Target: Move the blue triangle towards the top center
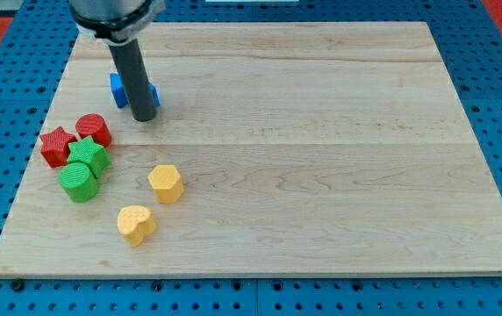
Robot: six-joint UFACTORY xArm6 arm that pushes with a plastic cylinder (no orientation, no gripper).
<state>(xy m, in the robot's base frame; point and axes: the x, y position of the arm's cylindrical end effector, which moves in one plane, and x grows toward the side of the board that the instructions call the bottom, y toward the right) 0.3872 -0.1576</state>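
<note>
Camera view: my tip [144, 117] sits in the frame's upper left, touching the blue triangle [119, 89], which is mostly hidden behind the rod.
Fingers: none; a bare rod, holding nothing.
Risk: the tip stands at the block's lower right, so a push could send it left, or it may slip off the round rod.
Materials: pale, smooth wooden worktop [321, 132]; matte, chunky blocks; red, green and yellow blocks cluster lower left.

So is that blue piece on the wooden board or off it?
On it. The blue block sits flat on the board near its upper left, partly hidden behind my tip.
</note>
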